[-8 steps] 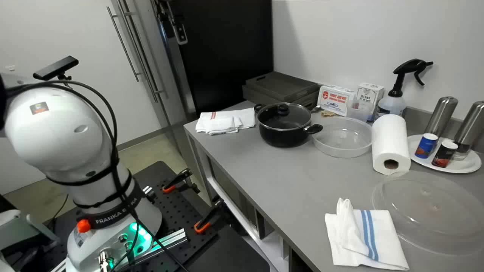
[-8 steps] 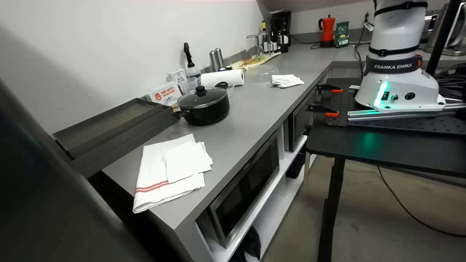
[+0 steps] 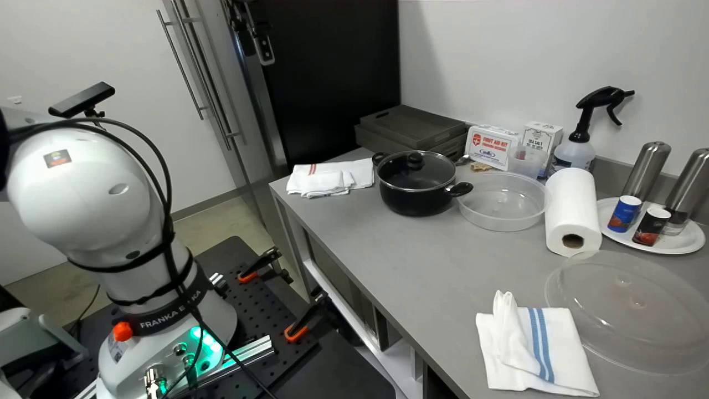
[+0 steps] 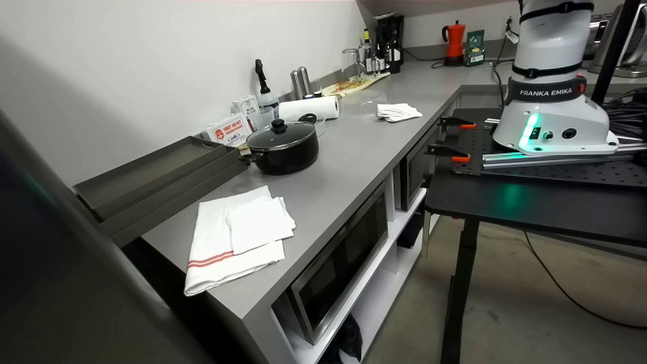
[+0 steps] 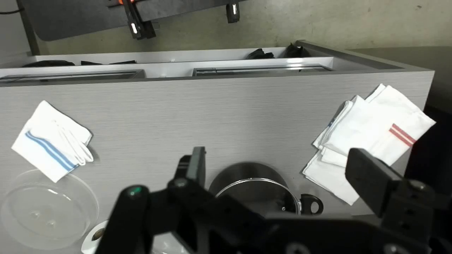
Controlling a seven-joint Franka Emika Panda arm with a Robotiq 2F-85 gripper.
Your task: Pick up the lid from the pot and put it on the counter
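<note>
Lid (image 3: 429, 175): glass, seated on top of the pot (image 3: 414, 205) in both exterior views.
Pot: upright on the worktop (image 3: 407, 260); in an exterior view we take it as the dial's centre for the hours below.
Pincer (image 5: 277, 158): released, jaws wide apart; in the wrist view we find its dark body hiding the lower part of lid and pot.
Robot base (image 3: 166, 346): 8 o'clock, well apart, glowing green.
Red-striped towel (image 3: 332, 169): folded, near, 9 o'clock.
Trays (image 3: 412, 127): stacked, near, 12 o'clock.
First-aid box (image 3: 488, 148): near, 2 o'clock.
Clear dish (image 3: 501, 205): 3 o'clock, just beside; whether it touches the pot, we cannot tell.
Paper roll (image 3: 570, 205): on its side, past the dish, also 3 o'clock.
Clear cover (image 3: 634, 324): 4 o'clock, well apart.
Blue-striped towel (image 3: 532, 349): folded, 5 o'clock, well apart, near the worktop's edge.
</note>
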